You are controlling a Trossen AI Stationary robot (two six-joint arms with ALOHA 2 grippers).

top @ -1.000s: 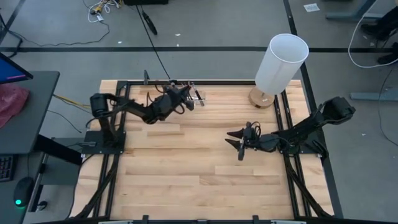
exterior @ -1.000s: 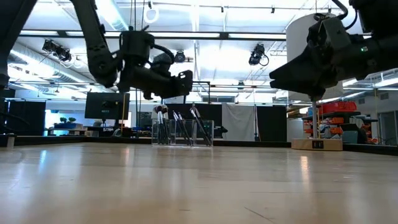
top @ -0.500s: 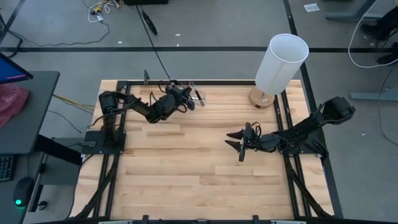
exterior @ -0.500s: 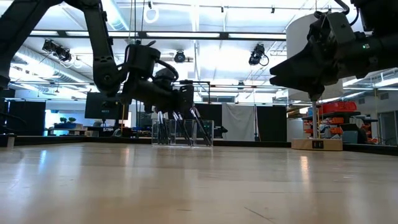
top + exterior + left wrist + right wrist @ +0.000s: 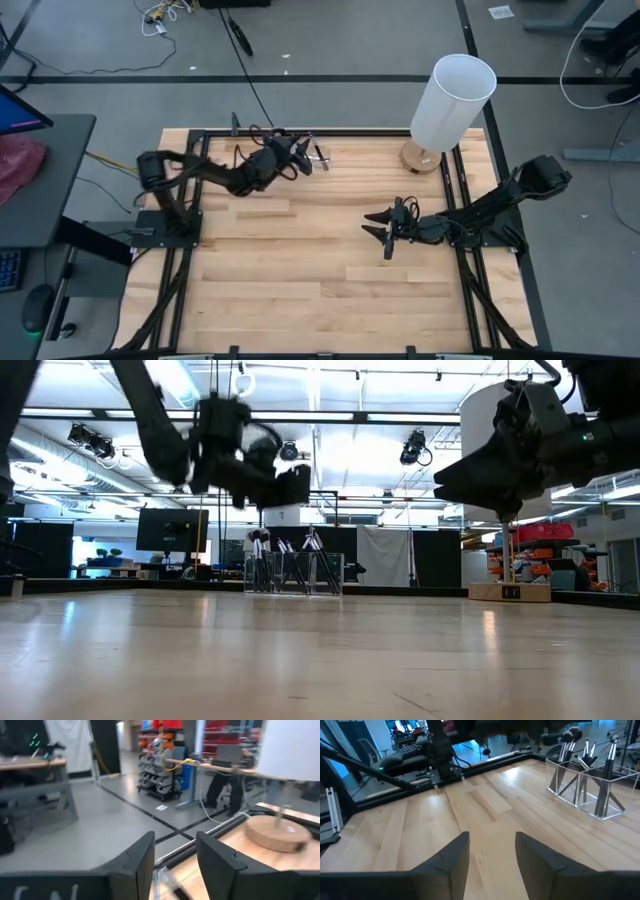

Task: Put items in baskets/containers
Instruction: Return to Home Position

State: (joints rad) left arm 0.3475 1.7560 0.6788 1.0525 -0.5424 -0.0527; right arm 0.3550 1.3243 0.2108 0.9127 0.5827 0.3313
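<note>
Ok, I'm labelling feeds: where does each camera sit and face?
High: overhead, straight down on table; both arms, left pincer by the organiser, right pincer mid-table.
Low: table height, level across; both arms overhead.
Left wrist: past its open fingers toward the lamp base.
Right wrist: past its open fingers toward the organiser.
Shared: organiser in high, low, right wrist.

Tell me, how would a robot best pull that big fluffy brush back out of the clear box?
Probably by the bare handle just under the tuft of the fluffy brush, coming down from above. It stands bristles-up, leaning in the clear organiser, whose walls and neighbouring brushes block the sides. The left gripper, open, is nearest.
</note>
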